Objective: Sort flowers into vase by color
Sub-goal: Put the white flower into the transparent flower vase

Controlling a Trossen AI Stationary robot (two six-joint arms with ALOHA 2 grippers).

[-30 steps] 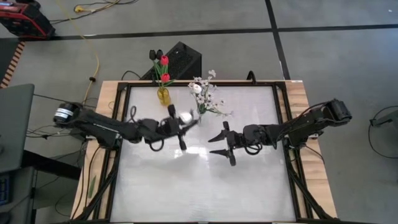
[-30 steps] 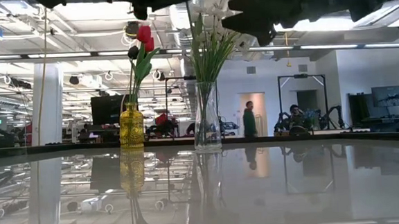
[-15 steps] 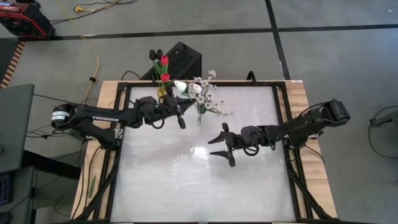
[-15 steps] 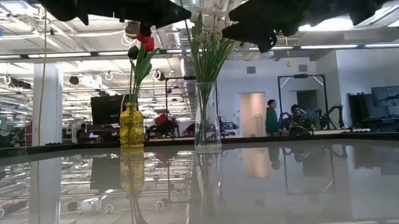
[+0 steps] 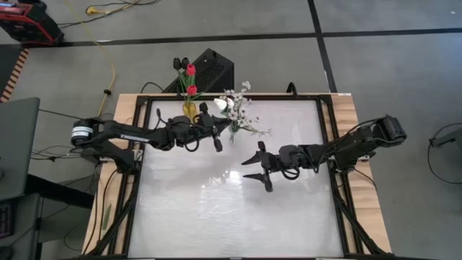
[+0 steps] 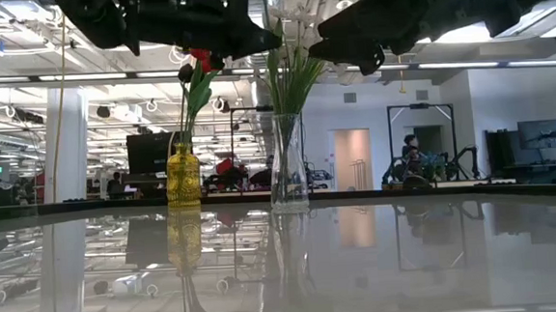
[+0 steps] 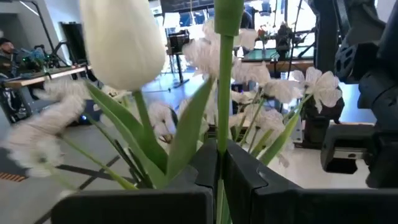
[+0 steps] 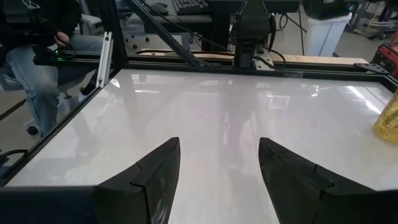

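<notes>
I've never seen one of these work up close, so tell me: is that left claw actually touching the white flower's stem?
Touching. The left wrist view shows the left gripper shut on the white flower, its green stem pinched between the two dark fingers.

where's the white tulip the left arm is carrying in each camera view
High view: the white tulip shows at the table's far edge, just beyond the left gripper, beside the clear vase.
Low view: cannot pick it out; the arms hide the top edge.
Left wrist view: head out of view above the top edge, its stem clamped between the fingers.
Right wrist view: not in it.
Shared landmark: the white blossom sprigs.
</notes>
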